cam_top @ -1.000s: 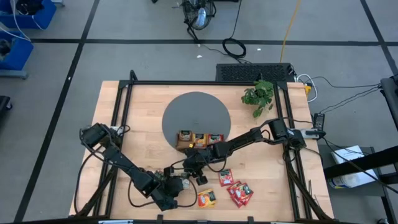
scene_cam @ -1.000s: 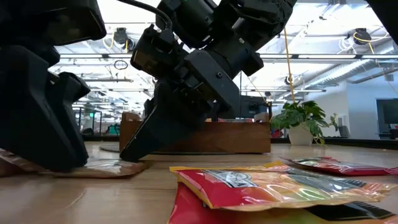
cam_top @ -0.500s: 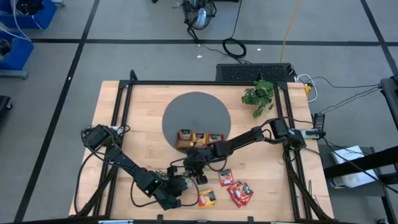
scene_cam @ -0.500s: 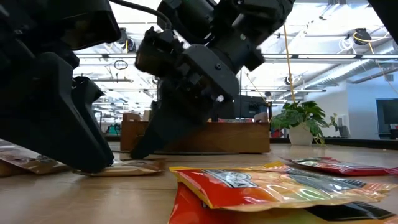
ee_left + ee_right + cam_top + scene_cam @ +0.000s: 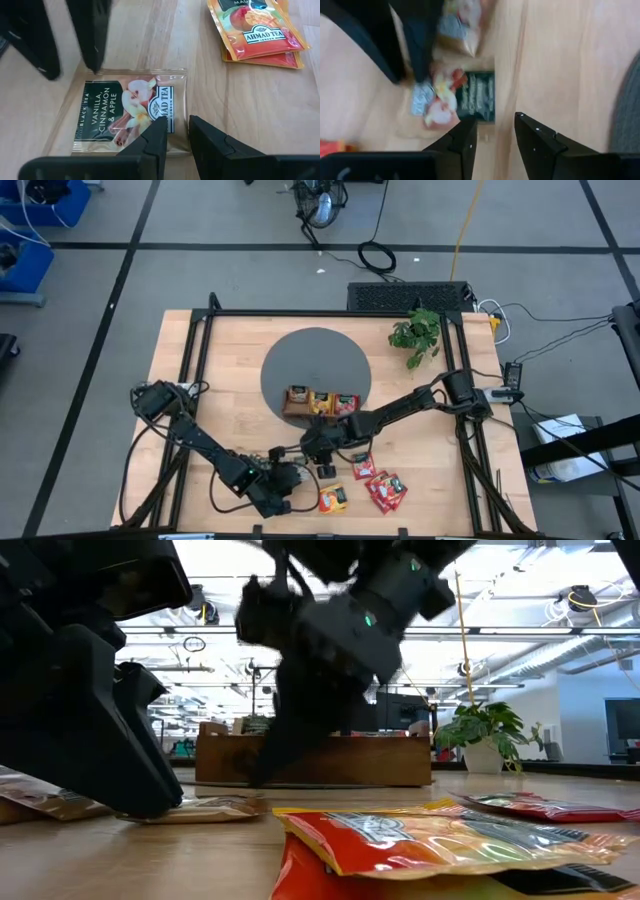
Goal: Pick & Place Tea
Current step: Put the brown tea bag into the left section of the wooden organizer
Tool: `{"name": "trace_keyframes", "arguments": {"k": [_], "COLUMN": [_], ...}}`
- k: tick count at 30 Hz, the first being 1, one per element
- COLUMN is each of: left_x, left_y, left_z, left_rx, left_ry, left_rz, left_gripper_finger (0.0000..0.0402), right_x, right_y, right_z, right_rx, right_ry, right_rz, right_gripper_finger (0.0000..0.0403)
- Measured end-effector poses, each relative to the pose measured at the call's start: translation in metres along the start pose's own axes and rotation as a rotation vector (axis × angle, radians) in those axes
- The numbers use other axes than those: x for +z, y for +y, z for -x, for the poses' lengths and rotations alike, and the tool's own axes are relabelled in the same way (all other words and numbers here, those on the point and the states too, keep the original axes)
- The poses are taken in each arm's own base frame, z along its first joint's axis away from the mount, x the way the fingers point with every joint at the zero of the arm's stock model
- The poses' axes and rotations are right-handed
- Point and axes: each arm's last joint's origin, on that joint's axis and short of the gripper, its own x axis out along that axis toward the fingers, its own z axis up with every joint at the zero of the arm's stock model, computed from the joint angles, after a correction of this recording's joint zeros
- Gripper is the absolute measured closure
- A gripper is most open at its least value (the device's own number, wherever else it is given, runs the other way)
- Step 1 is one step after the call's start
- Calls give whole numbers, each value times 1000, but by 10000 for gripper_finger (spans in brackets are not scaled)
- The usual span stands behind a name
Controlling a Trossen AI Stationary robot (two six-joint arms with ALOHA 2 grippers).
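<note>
Clearly both sets of fingers, left gripper (image 5: 176,140) and right gripper (image 5: 495,137), hang spread and empty near the green sachet (image 5: 127,112); crowding risks collision.

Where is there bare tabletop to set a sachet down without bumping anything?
Bare wood lies left of the grey round mat, and along the right side between the plant and the red sachets. The near middle is crowded: left gripper, right gripper, the green sachet and the orange sachet.
</note>
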Motion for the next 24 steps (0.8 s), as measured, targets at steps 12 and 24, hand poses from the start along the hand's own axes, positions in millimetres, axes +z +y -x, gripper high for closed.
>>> {"name": "trace_keyframes", "arguments": {"k": [12, 24], "left_x": [-2, -4], "left_y": [-3, 0], "left_z": [2, -8], "left_rx": [4, 16], "left_ry": [-15, -7], "left_rz": [-13, -6], "left_gripper_finger": [314, 314], "right_x": [-5, -14], "right_y": [-7, -10], "right_z": [-9, -23], "right_rx": [43, 238], "right_ry": [31, 84], "right_rz": [-48, -101], "right_gripper_finger": [277, 277]}}
